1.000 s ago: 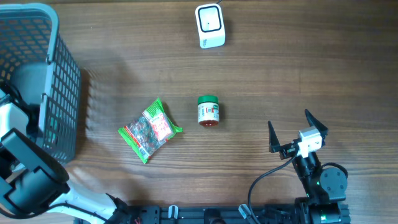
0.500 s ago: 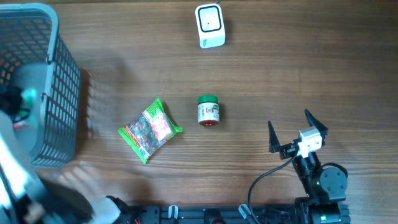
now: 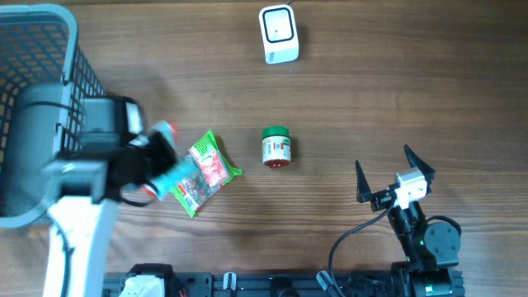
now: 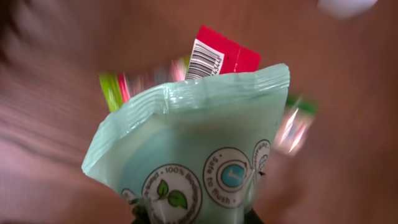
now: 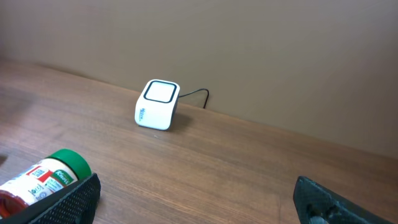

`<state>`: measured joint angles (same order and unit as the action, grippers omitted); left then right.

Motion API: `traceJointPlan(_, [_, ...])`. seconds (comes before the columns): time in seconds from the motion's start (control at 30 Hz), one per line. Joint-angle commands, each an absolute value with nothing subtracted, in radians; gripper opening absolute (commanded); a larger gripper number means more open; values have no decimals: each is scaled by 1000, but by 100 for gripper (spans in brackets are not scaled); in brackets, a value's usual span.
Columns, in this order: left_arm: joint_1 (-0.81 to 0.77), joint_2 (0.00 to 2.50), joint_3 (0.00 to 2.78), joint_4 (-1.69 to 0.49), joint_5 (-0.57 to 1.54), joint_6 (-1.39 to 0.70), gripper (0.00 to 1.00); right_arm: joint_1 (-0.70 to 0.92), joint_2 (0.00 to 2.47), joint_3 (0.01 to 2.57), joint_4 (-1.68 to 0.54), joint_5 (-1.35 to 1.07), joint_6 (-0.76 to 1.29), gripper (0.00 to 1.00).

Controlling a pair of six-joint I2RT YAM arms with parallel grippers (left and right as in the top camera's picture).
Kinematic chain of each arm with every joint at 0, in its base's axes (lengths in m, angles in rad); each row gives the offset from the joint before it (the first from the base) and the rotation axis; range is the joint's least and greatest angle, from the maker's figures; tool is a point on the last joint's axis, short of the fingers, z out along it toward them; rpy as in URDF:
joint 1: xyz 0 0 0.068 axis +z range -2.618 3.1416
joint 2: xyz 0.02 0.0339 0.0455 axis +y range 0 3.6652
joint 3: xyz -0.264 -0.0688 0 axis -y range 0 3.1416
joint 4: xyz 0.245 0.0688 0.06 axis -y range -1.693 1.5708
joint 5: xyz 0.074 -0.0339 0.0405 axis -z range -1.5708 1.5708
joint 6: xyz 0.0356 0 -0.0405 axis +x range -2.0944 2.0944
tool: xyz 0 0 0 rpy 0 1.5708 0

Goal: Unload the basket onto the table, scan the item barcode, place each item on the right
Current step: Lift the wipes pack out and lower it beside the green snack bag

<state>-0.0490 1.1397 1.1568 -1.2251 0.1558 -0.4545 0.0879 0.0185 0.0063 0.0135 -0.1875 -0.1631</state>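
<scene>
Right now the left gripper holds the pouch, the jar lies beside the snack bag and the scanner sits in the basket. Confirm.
Wrong on the scanner: the overhead view shows it on the table, outside the basket. The left gripper does hold the pouch, and the jar lies beside the snack bag.

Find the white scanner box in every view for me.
Overhead: white scanner, top centre.
Left wrist: mostly cut off by the top of the picture; a white blur at the top-right edge may be it.
Right wrist: left of centre, near the wall.
Shared landmark: green-lidded jar, in overhead and right wrist.
</scene>
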Motion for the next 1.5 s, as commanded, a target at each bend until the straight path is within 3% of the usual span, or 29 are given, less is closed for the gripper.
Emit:
traceJointPlan(0.0, [-131,1232,992,-1163,-22,-426,4,84,17,5,15,-204,-178,100])
traceJointPlan(0.2, [-134,1425,895,-975,-114,-570,4,84,17,5,15,-204,-178,100])
traceJointPlan(0.37, [-141,1585,851,-811,-102,-569,4,84,17,5,15,-204,-178,100])
traceJointPlan(0.7, [-213,1625,849,-837,187,-554,9,84,17,5,15,-204,-177,100])
traceJointPlan(1.03, [-213,1568,1059,-1058,190,-474,38,84,17,5,15,-204,-177,100])
traceJointPlan(1.07, [-213,1557,1074,-1072,190,-474,48,84,17,5,15,-204,-178,100])
traceJointPlan(1.1, [-213,1548,1078,-1075,191,-474,76,84,17,5,15,-204,-178,100])
traceJointPlan(1.13, [-213,1541,1078,-1086,191,-474,94,84,17,5,15,-204,-178,100])
traceJointPlan(1.27, [-213,1541,1078,-1116,191,-456,86,84,17,5,15,-204,-178,100])
traceJointPlan(1.47, [-213,1529,1100,-1065,189,-425,84,84,17,5,15,-204,-178,100])
